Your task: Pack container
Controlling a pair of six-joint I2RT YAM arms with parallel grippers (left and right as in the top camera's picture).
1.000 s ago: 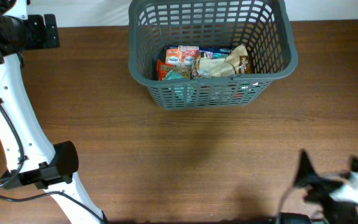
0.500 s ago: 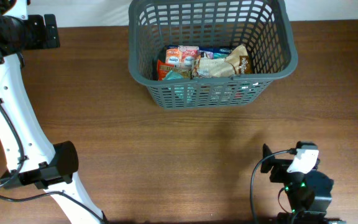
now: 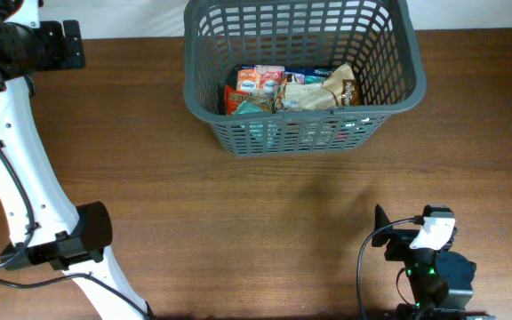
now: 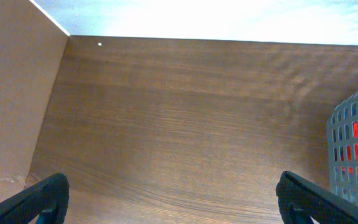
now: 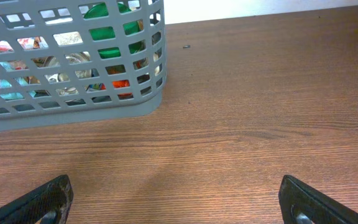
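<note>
The dark grey slotted basket [image 3: 305, 114] stands at the far middle of the table and holds several food packets [image 3: 296, 89]. It shows at the right edge of the left wrist view [image 4: 356, 149] and at the upper left of the right wrist view [image 5: 73, 112]. My left gripper [image 4: 179, 199] is open and empty over bare table, left of the basket. My right gripper [image 5: 179, 199] is open and empty over bare table, in front of the basket's near right corner. A green lid [image 5: 104, 12] shows through the lattice.
The left arm [image 3: 25, 44] reaches up the table's left side, with its white link and base joint [image 3: 83, 233] at the front left. The right arm [image 3: 429, 258] sits folded at the front right. A light wall [image 4: 197, 15] runs behind the table's far edge.
The right arm swung left and inward from the front right corner one second ago and has settled at the front right. The left arm and the basket have not moved.
</note>
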